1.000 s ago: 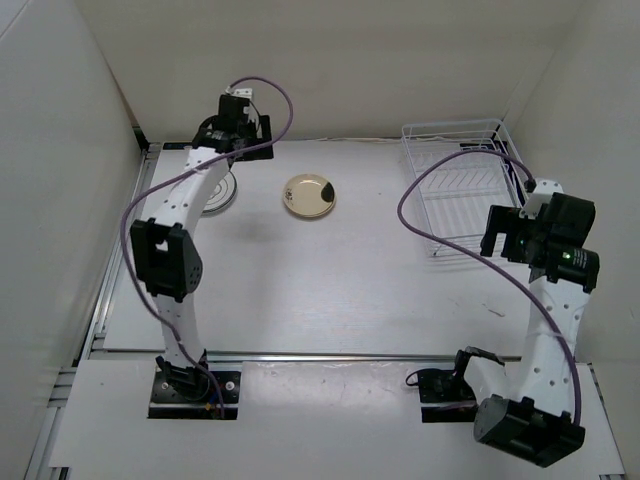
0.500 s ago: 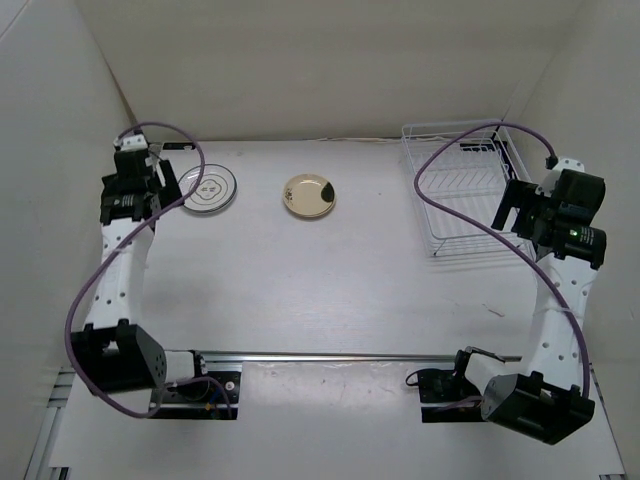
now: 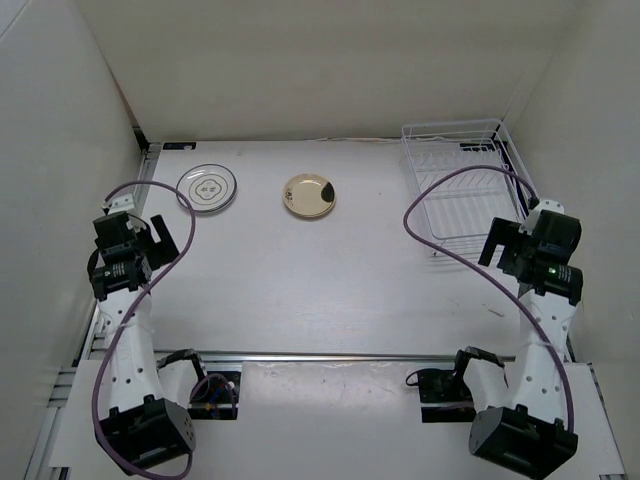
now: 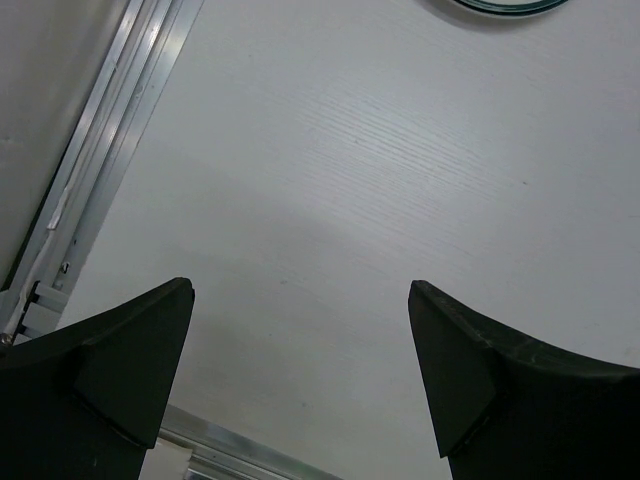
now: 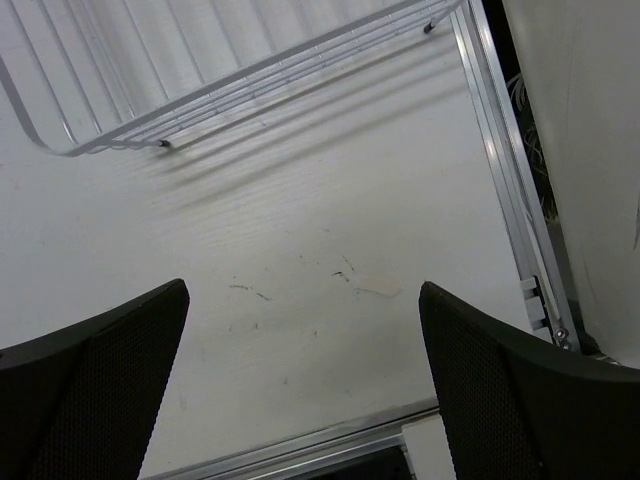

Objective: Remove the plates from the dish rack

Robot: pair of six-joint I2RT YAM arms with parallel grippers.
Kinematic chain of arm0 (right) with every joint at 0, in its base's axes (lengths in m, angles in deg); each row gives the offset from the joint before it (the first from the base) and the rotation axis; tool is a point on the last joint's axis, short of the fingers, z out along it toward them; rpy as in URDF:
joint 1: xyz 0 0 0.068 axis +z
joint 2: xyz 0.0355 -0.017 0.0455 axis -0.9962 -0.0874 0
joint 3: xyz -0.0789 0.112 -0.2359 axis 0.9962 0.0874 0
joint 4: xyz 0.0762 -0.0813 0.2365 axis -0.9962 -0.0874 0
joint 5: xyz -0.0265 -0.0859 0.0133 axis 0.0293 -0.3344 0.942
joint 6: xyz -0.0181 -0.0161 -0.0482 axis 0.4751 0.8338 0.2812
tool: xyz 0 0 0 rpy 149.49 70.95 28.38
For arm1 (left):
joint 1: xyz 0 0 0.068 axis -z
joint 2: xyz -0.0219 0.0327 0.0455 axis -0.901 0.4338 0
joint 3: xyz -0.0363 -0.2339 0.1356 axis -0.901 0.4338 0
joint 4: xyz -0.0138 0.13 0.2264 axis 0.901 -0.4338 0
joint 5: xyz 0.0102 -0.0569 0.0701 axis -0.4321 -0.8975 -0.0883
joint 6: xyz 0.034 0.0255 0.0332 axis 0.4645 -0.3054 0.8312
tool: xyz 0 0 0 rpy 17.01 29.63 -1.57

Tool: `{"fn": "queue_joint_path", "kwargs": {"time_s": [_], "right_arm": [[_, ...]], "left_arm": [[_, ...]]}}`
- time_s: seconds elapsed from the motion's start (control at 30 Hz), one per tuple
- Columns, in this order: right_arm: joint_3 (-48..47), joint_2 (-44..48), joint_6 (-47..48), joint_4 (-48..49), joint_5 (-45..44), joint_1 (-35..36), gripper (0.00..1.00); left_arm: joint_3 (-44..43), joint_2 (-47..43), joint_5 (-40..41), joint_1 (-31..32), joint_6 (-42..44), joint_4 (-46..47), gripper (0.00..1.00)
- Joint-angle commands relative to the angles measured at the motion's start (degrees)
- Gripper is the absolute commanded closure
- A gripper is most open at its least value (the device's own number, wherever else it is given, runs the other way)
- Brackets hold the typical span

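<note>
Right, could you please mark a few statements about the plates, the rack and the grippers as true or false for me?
1. The white plate and the cream-tan plate lie flat on the table. True.
2. The dish rack holds one plate. False: no plate shows in it.
3. The left gripper is shut on the white plate. False: it is open and holds nothing.
4. The right gripper is open, above the table near a corner of the dish rack. True.
</note>
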State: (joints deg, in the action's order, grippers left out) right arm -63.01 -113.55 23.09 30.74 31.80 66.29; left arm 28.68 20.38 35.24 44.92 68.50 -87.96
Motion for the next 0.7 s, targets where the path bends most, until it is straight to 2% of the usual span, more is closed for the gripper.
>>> {"fn": "queue_joint_path", "kwargs": {"time_s": [0.0, 0.37, 0.67], "right_arm": [[1.1, 3.8, 0.4, 2.3, 1.1, -0.2, 0.01], [7.9, 14.8, -0.6, 1.2, 1.0, -0.2, 0.01], [8.9, 16.6, -2.0, 0.7, 0.9, -0.2, 0.01]], "left_arm": [[1.3, -0.6, -2.4, -1.9, 0.6, 0.4, 0.00], [1.9, 0.0, -3.5, -4.7, 0.6, 0.9, 0.00], [1.3, 1.0, -4.5, -5.8, 0.1, 0.9, 0.00]]}}
